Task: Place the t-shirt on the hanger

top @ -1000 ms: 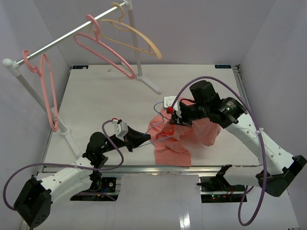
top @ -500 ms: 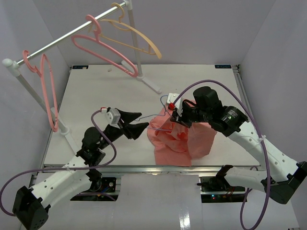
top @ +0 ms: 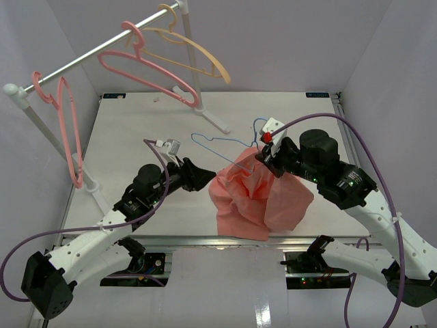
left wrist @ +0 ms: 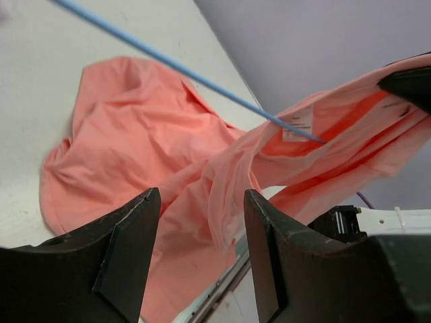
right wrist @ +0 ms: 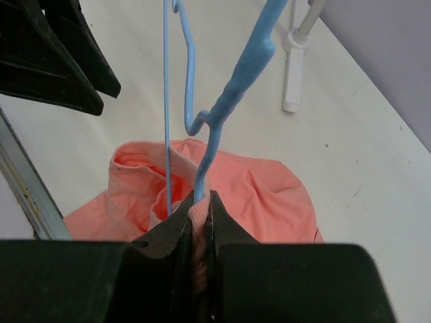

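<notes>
Nearest us the left gripper [top: 199,176] gapes empty beside the salmon-pink cloth t-shirt [top: 256,198], half heaped on the white table [top: 136,137], half pinched up by the right gripper [right wrist: 201,205], where we lose the thin light-blue wire hanger [top: 218,143] inside the cloth.

Hanger [right wrist: 232,93] lwr part – hidden (in t-shirt [right wrist: 262,195]).

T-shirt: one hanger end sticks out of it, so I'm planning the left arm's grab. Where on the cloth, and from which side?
Probably the drooping collar fold of the t-shirt, near the label, coming from the robot's left. The right gripper holds cloth and hanger raised, so that fold hangs loose, facing the open left gripper.
</notes>
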